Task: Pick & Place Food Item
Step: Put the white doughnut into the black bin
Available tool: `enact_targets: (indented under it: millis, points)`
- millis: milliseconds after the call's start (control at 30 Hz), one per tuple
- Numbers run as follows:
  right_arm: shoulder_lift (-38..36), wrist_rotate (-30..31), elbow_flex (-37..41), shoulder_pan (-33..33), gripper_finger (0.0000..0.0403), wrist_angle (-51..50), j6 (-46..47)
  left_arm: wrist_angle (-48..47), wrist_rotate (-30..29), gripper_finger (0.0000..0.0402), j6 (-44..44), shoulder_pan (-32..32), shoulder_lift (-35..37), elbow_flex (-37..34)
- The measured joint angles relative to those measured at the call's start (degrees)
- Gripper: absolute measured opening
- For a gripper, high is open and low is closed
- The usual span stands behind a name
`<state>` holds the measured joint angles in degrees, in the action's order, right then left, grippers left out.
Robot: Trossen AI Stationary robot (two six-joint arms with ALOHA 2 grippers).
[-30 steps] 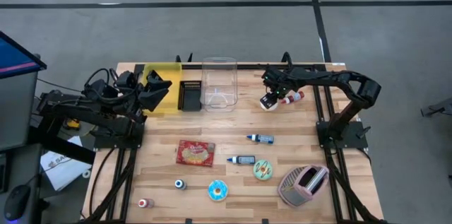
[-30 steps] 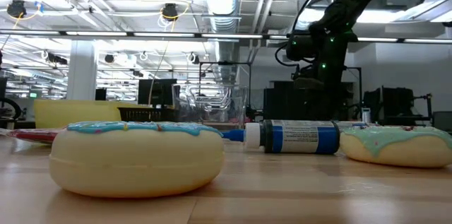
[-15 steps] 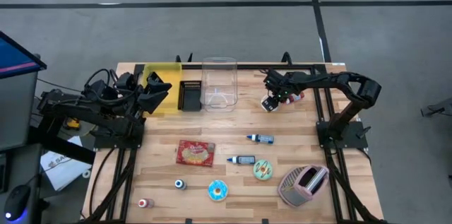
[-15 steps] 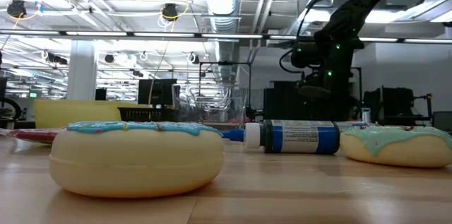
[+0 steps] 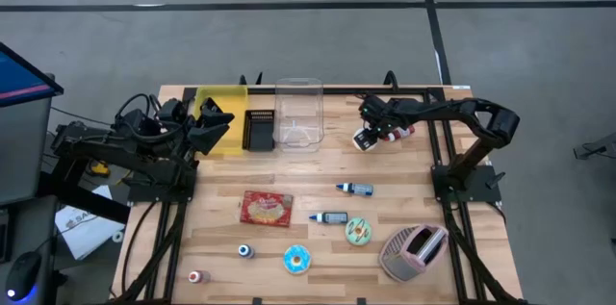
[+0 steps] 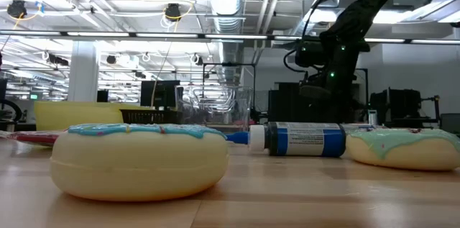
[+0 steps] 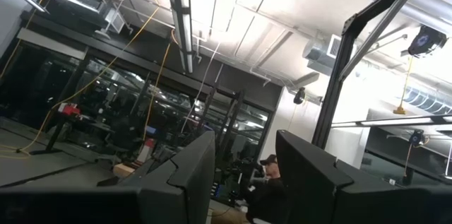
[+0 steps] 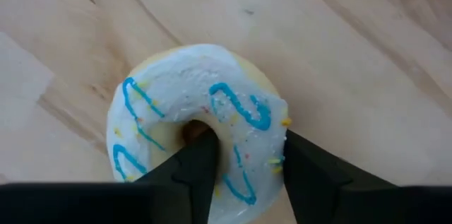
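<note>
A white-iced donut (image 8: 201, 121) with blue stripes lies flat on the wooden table (image 5: 433, 204) toward its far right; it also shows in the high view as the donut (image 5: 363, 139). My right gripper (image 8: 244, 157) points steeply down onto it and is shut on its ring; the high view shows this gripper (image 5: 369, 136) over the donut. My left gripper (image 7: 244, 171) is raised at the table's far left, open and holding nothing; in the high view the left gripper (image 5: 216, 118) hangs beside the yellow bin. My right gripper comes from above, pointing down. One finger (image 8: 194, 164) stands in the donut's hole and the other finger (image 8: 304, 167) stands outside its rim. The ring's iced wall (image 8: 254, 136) is pinched between them. The donut lies flat on the table.
A yellow bin (image 5: 227, 103), a black tray (image 5: 260, 130) and a clear container (image 5: 298, 113) line the far edge. A red packet (image 5: 266, 208), two blue bottles (image 5: 355, 189), a green donut (image 5: 359, 231), a blue donut (image 5: 297, 260) and a pink toaster (image 5: 414, 250) lie nearer.
My right gripper has sunk slightly onto the white donut, which has stayed flat in its place.
</note>
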<state>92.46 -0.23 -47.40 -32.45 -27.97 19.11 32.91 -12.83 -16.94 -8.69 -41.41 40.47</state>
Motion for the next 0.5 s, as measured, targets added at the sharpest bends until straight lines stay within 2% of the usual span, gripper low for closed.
enact_targets:
  millis: [167, 333, 500]
  points:
    - [-4.72, -1.08, 0.00, 1.08, 0.0111, 0.13, 1.76, -3.45, -0.06, 0.0147, -1.34, 0.00, 0.00, 0.00]
    - [-11.60, -2.49, 0.00, 2.89, 0.0107, -0.02, 5.14, -10.51, -0.67, 0.0147, -4.38, 0.00, -0.08, 0.00]
    - [-20.04, -5.60, -0.04, 8.28, 0.0107, 2.36, 11.76, -19.33, -2.17, 0.0147, -8.82, 0.04, -3.49, 0.00]
